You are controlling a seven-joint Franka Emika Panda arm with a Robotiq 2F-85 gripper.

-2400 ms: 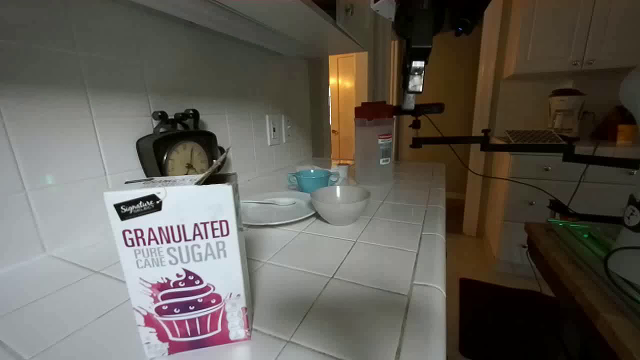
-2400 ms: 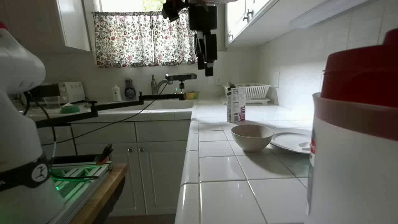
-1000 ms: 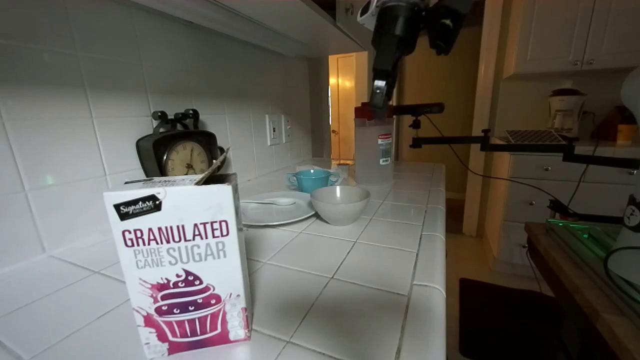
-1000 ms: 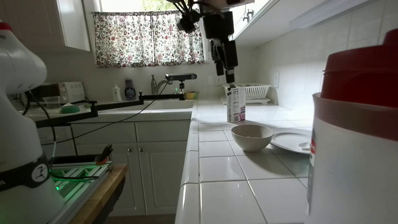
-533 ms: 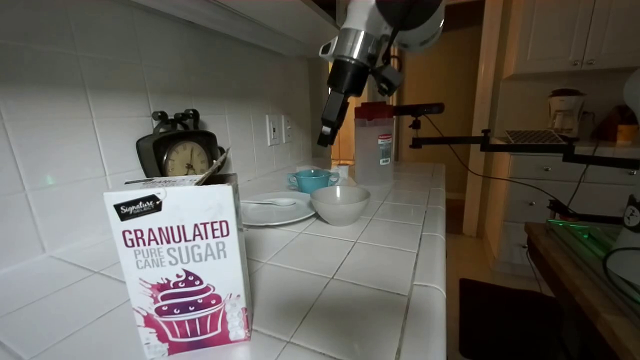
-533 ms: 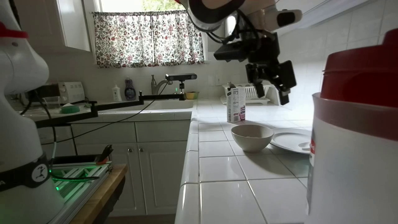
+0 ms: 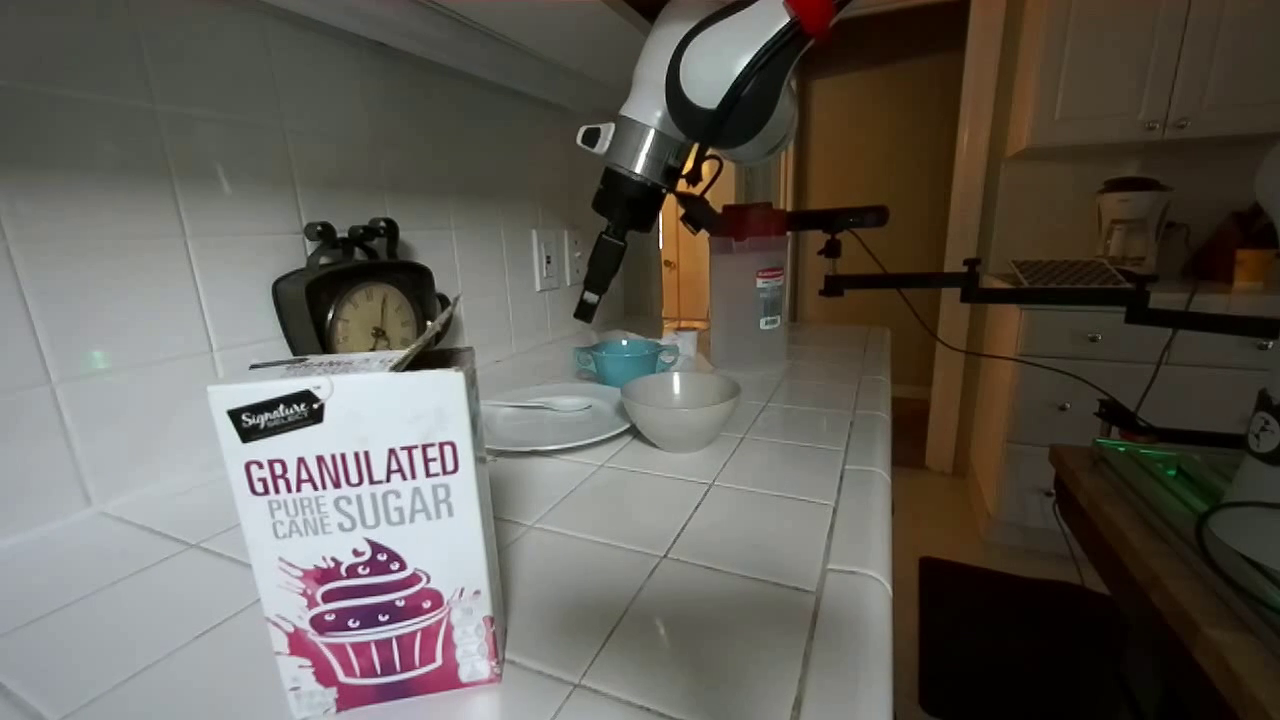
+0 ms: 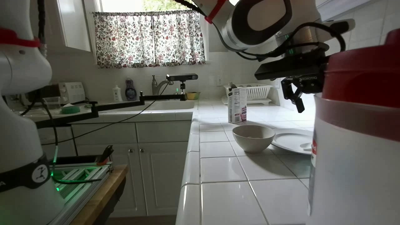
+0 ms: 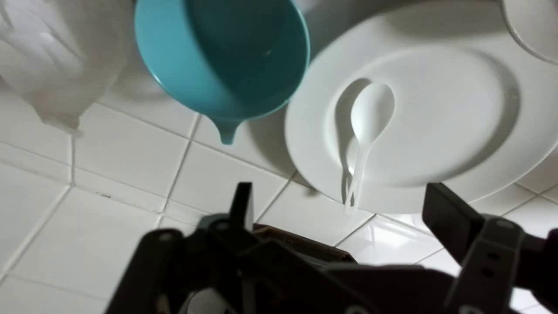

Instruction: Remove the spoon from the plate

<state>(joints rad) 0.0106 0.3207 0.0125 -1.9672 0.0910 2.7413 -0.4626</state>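
Note:
The white spoon (image 9: 370, 113) lies on the round white plate (image 9: 449, 117), its handle end reaching over the rim in the wrist view. In an exterior view the spoon (image 7: 555, 404) and plate (image 7: 570, 432) stand behind the sugar box, which hides part of both. They also show in an exterior view, the spoon (image 8: 306, 146) and plate (image 8: 290, 139) partly behind the container. My gripper (image 9: 340, 189) is open and empty, with the handle end between its fingers in the picture. The gripper (image 7: 587, 306) is well above the plate, tilted. One finger is hidden by the container in an exterior view (image 8: 299, 104).
A whitish bowl (image 7: 680, 410) stands beside the plate. A turquoise two-handled cup (image 9: 174, 56) stands close to the plate. A sugar box (image 7: 360, 540), a dark clock (image 7: 370, 310) and a red-lidded container (image 8: 356, 162) stand on the counter. Cabinets (image 7: 560, 50) hang above.
My gripper has come down from high up and moved over toward the wall, tilting, to above the plate side. The spoon, plate and bowl have not moved.

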